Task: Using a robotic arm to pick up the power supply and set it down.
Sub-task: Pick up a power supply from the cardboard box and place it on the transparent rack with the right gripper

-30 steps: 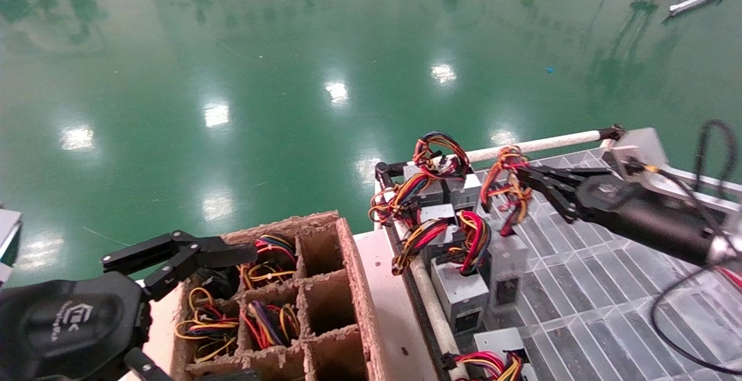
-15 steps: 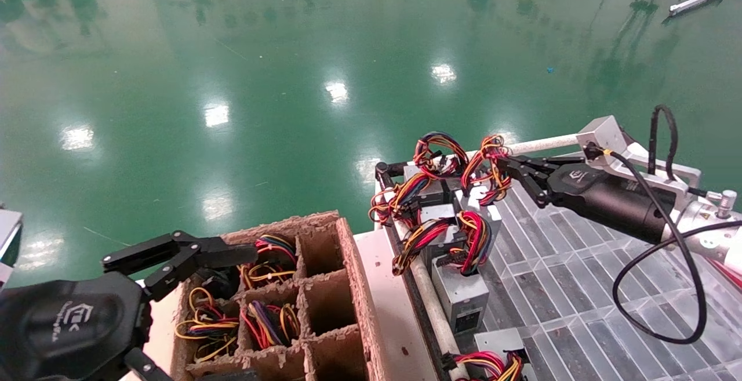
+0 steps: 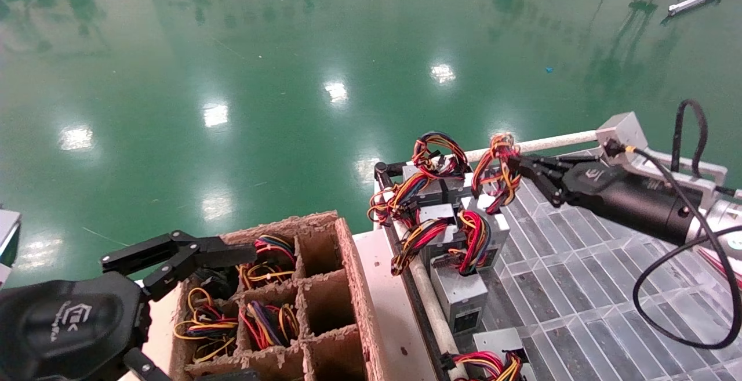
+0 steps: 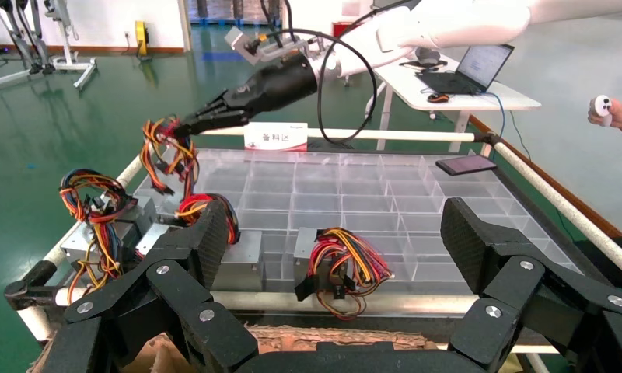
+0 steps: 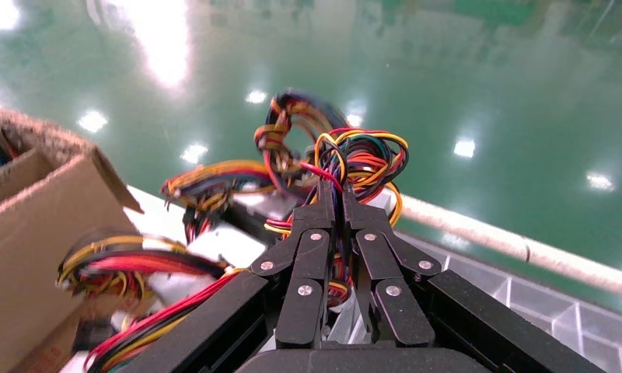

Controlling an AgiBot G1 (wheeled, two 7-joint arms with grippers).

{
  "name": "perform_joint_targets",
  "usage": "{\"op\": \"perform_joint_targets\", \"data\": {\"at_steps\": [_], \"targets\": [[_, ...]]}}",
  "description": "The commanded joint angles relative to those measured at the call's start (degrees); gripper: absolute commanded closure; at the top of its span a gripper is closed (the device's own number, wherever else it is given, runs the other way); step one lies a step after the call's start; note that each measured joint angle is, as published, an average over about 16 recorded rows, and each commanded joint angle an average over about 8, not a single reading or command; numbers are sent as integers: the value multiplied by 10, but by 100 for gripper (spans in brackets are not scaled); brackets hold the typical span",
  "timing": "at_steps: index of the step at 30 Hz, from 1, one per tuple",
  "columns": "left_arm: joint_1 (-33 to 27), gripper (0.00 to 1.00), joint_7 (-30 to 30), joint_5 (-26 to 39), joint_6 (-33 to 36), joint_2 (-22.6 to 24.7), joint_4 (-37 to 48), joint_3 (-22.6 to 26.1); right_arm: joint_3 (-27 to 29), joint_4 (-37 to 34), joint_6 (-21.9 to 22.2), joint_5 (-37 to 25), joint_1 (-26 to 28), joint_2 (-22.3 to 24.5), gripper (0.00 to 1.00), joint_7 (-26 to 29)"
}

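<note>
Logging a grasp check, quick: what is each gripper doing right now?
Left gripper: open, empty, parked over the cardboard box.
Right gripper: shut on the wire bundle of the power supply.

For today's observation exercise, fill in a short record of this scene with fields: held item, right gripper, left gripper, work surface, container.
held item: wire bundle of the power supply
right gripper: shut on the wires, over the far corner of the clear grid tray
left gripper: open, parked by the cardboard divider box
work surface: clear grid tray holding other silver power supplies
container: cardboard divider box, some cells holding wires
</note>
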Motion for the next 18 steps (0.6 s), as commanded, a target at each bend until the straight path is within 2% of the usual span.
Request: {"op": "perform_joint_targets", "data": {"at_steps": [1, 3, 4, 11, 13, 18], "targets": [[0, 0, 0, 0, 0, 0, 0, 0, -2, -1, 1, -2, -2, 0, 100, 0], [0, 0, 0, 0, 0, 0, 0, 0, -2, -1, 4, -3, -3, -1, 98, -1], [0, 0, 0, 0, 0, 0, 0, 0, -2, -1, 5, -3, -4, -2, 90, -1], [0, 0, 0, 0, 0, 0, 0, 0, -2, -2, 11, -2, -5, -5, 6, 2], [0, 0, 0, 0, 0, 0, 0, 0, -2, -2, 12, -2, -5, -5, 0, 3], [0, 0, 0, 0, 0, 0, 0, 0, -2, -2, 11, -2, -5, -5, 0, 2]]}}
